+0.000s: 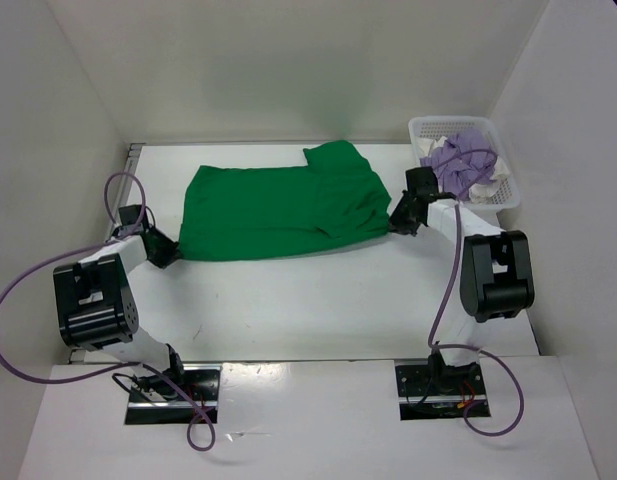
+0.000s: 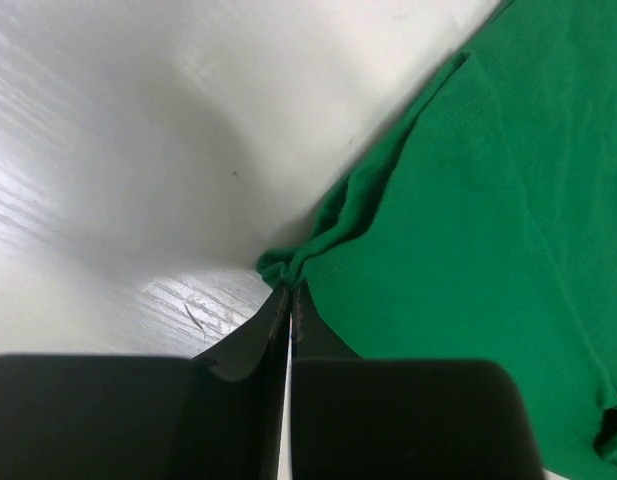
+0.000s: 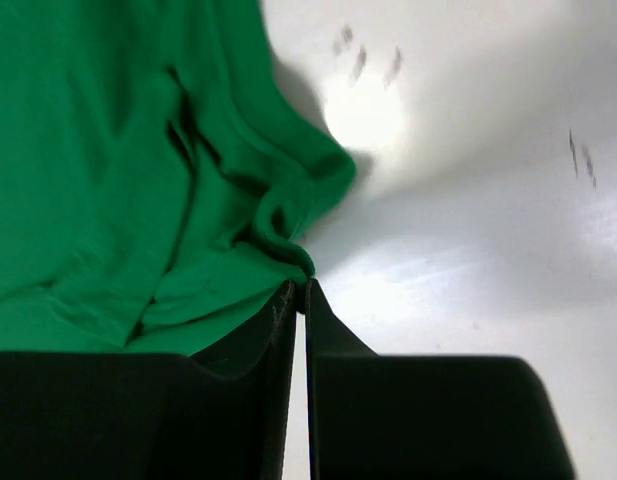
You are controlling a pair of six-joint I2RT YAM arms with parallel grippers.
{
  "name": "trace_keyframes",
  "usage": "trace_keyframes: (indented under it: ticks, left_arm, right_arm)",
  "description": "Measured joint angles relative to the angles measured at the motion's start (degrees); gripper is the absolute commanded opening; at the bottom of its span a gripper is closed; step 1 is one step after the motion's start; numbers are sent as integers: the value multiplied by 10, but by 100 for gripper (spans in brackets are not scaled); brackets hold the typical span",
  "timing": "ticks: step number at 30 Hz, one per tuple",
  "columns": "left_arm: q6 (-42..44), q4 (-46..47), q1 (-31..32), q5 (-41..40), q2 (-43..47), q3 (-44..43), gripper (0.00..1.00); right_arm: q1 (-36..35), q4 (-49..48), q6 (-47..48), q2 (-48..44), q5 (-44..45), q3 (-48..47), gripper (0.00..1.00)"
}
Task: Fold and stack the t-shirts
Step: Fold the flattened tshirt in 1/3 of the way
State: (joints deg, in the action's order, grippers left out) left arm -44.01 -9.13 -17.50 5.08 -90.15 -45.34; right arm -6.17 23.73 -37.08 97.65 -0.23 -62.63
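On the white bench (image 1: 318, 300), the green cotton t-shirt (image 1: 278, 210) lies partly folded; left gripper (image 2: 290, 300) and right gripper (image 3: 303, 290) each pinch a near corner. Purple shirts remain in the white plastic basket (image 1: 488, 195); stacking is not yet begun.

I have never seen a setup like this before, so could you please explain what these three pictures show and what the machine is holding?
It is a robot with two arms bolted to the near edge of a white table. The big picture looks down from above and behind. The other two come from cameras on each wrist, with the black jaws at the bottom of each.

A green shirt lies spread on the table. The left gripper is shut on its left edge, and the right gripper is shut on its right edge. At the far right stands a white basket with more crumpled clothes in it.
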Motion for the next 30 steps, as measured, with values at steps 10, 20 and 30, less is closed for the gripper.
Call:
trace_keyframes:
  ticks: [10,20,30]
  left_arm:
    - [40,-41,-2,-20,-7,-44,0]
    - [101,-140,-4,-37,1,-45,14]
    - [121,-183,-9,-75,68,-47,100]
  right_arm:
    - [16,10,33,55,4,-26,7]
    - [11,70,45,-56,-18,79,12]
    - [11,137,42,-135,-52,81,47]
